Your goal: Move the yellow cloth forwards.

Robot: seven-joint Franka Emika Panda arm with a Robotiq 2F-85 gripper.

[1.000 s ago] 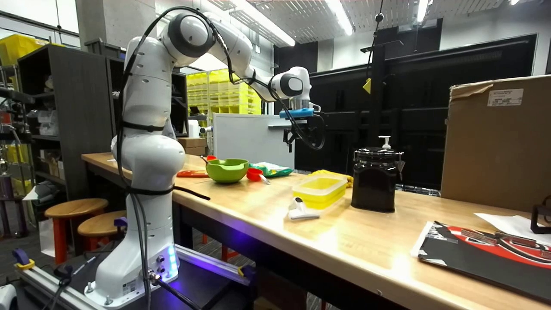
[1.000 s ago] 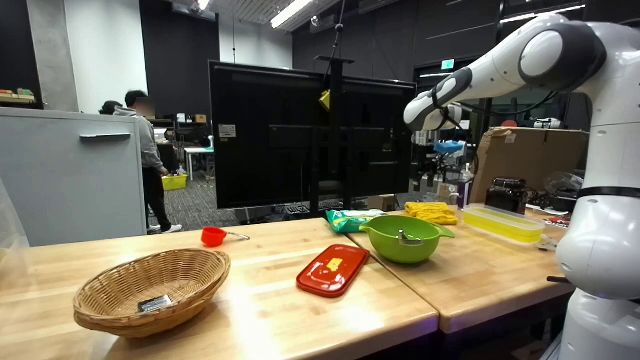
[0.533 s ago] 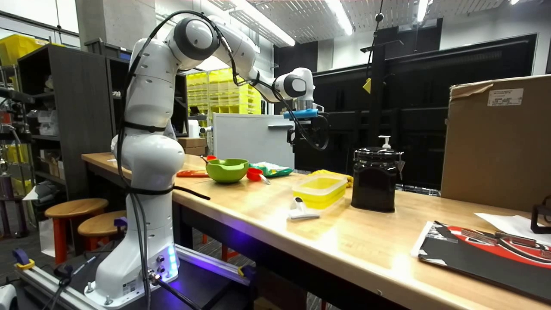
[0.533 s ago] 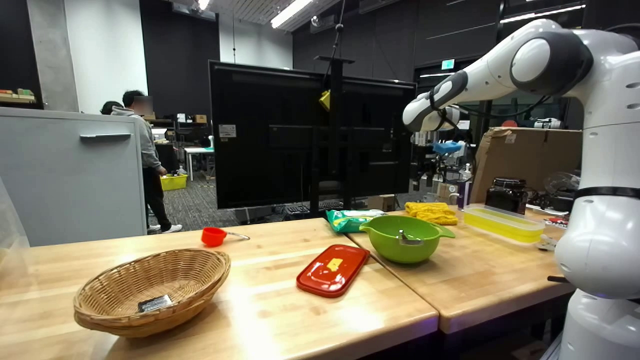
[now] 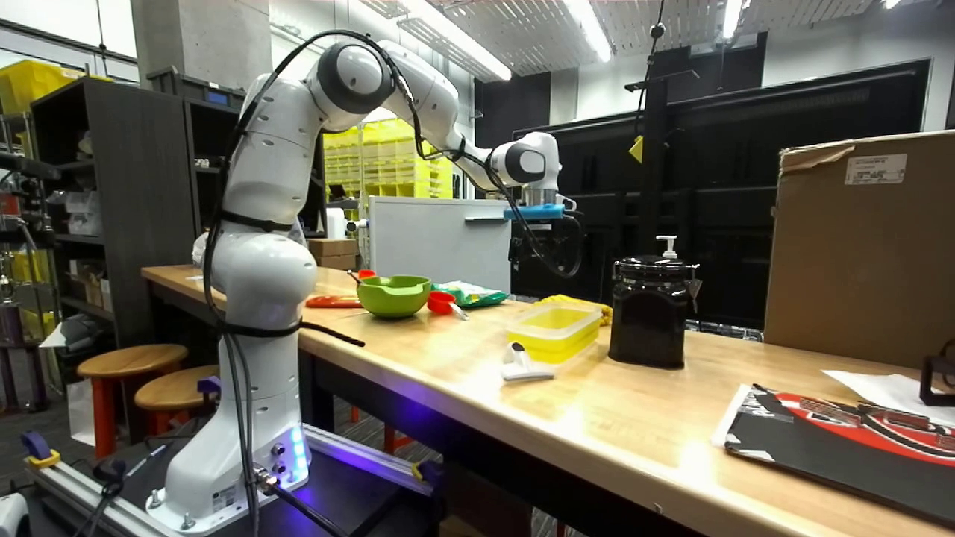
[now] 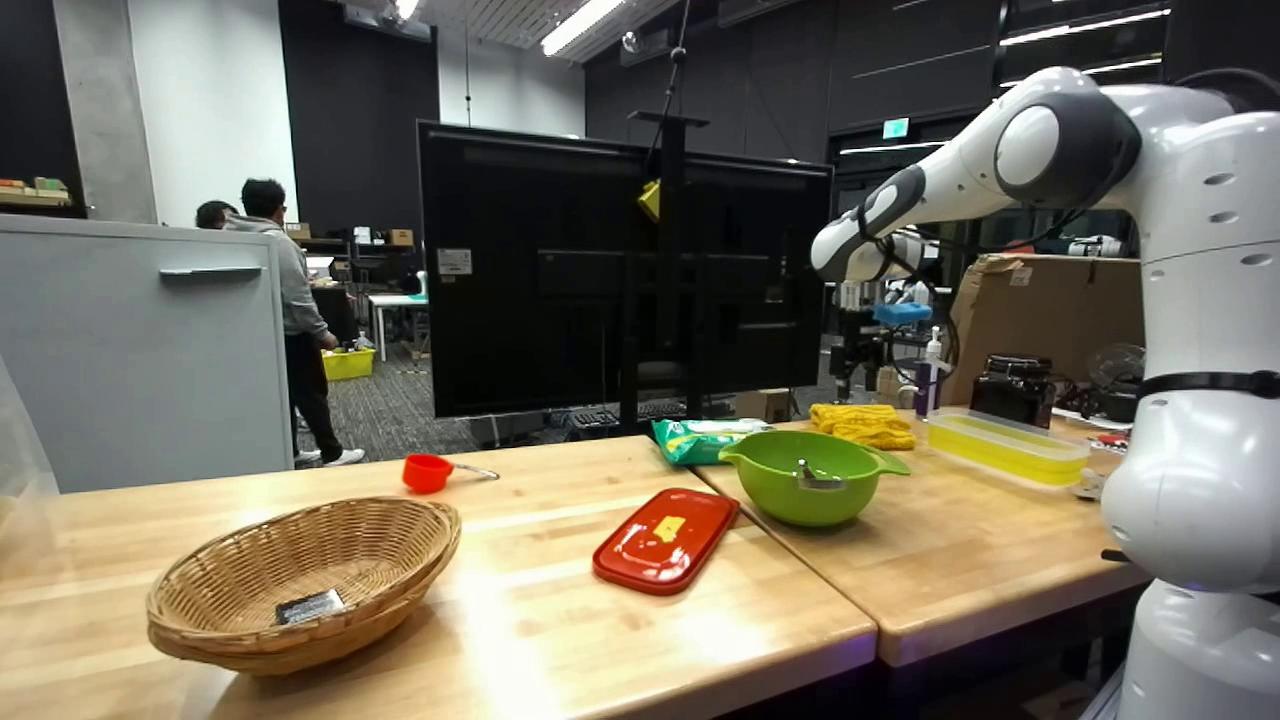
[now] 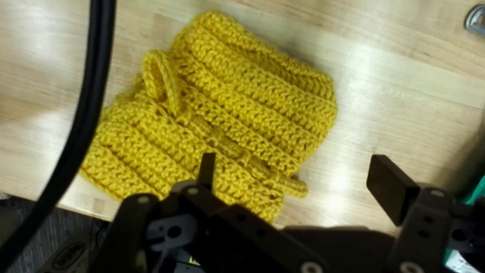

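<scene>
Workshop: black panels [image 6: 540,270] behind, wooden table [image 6: 960,560] before them. Clock positions centre on the cloth, twelve being the top of the view named.

Item 1, cloth [image 7: 246,113]. Yellow, knitted, ribbed; folded into a loose bundle, loop at ten o'clock in the wrist view. Lies on the table, close to an edge that shows at eight o'clock. Nothing rests on top of it, so it can be taken from above.

Item 2, gripper [image 7: 297,174]. Hangs above the cloth, pointing down; jaws parted wide, grasping nothing. One jaw stands over the cloth, the other over the table at four o'clock in the wrist view. Spread judged to be for admitting a thick fold; knit should pinch easily, though the loop might snag. Stage judged: approach, no hold taken.

Item 3, tub [image 6: 1005,455]. Clear, yellow showing. Three o'clock in an exterior view, near the cloth; probably limits sideways travel there.

Item 4, bowl [image 6: 790,497]. Green, upright; seven o'clock in an exterior view. Likely obstacle to a low drag that way.

Item 5, packet [image 6: 700,445]. Green and white; nine o'clock in an exterior view.

Item 6, jar [image 5: 647,321]. Black, lidded, upright; three o'clock in an exterior view.

Remark: "forwards" fixes no spot; the nearby edge argues for a short, careful move.
</scene>
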